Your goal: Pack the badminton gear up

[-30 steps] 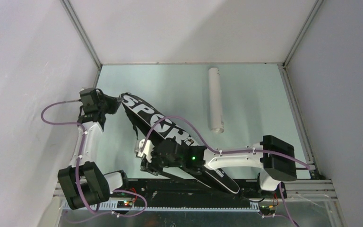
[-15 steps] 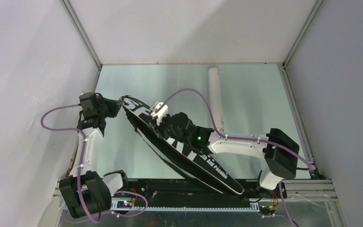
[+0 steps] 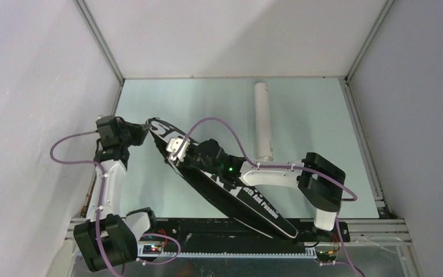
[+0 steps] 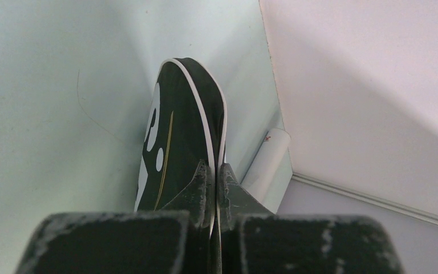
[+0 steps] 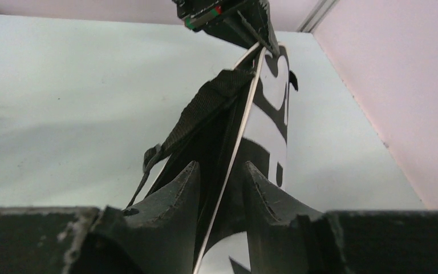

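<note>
Two grippers on the rim of the black bag, which stands on edge above the table.

The left gripper is clenched tight on the white-piped rim at the bag's rounded end. The right gripper has its fingers part way apart, straddling the same rim further along; whether they actually press on it cannot be told. A webbing strap hangs loose just ahead of the right fingers. The white tube lies on the table well beyond them. The bag looks like light, soft fabric that would likely sag and twist between holds, and its printed face may be slick. The stiffer piped seam seems the best place to pinch.
</note>
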